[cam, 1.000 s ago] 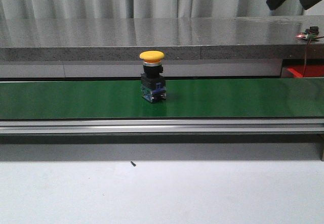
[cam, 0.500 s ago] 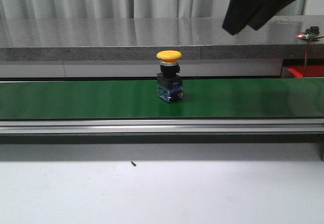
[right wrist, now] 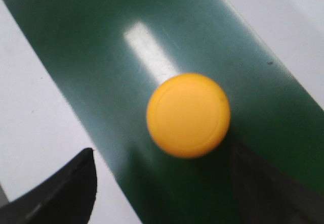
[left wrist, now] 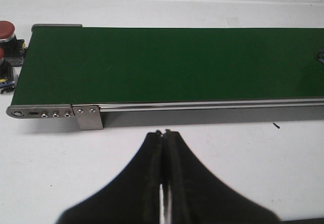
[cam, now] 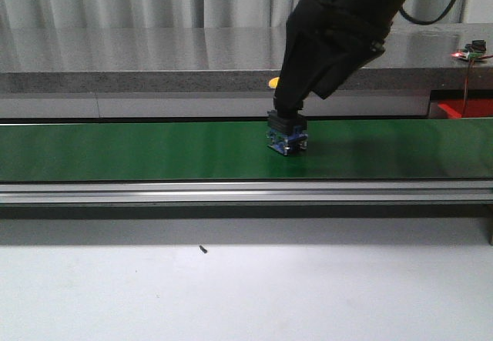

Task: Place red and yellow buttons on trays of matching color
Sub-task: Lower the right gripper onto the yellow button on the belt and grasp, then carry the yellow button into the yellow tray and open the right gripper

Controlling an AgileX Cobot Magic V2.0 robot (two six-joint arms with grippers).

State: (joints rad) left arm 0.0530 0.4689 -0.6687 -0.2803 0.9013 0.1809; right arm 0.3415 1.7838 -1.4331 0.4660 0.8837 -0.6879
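**A:** Where is the yellow button (cam: 286,129)?

**B:** It stands upright on the long green belt (cam: 139,150), a bit right of the middle in the front view. Its dark and blue body shows. Only a thin bit of the yellow cap peeks out at the left of the black arm.

**A:** And where is the right tool (right wrist: 162,193)?

**B:** It is right over the button. In the front view the black arm leans down from the upper right and hides most of the cap. In the right wrist view the round yellow cap (right wrist: 188,115) sits near the middle, with 1 dark finger (right wrist: 61,193) on 1 side of it and 1 on the other side. The fingers are spread apart. The cap is between them and does not touch them there.

**A:** What about the left tool (left wrist: 164,178)?

**B:** Its 2 fingers are pressed together with nothing between them. It hangs over the white counter (left wrist: 212,148), near the metal edge of the belt.

**A:** Anything else?

**B:** 2 red buttons (left wrist: 7,31) stand on the counter just past the end of the belt in the left wrist view. A piece of a red tray (cam: 462,109) shows far to the right in the front view, behind the belt.
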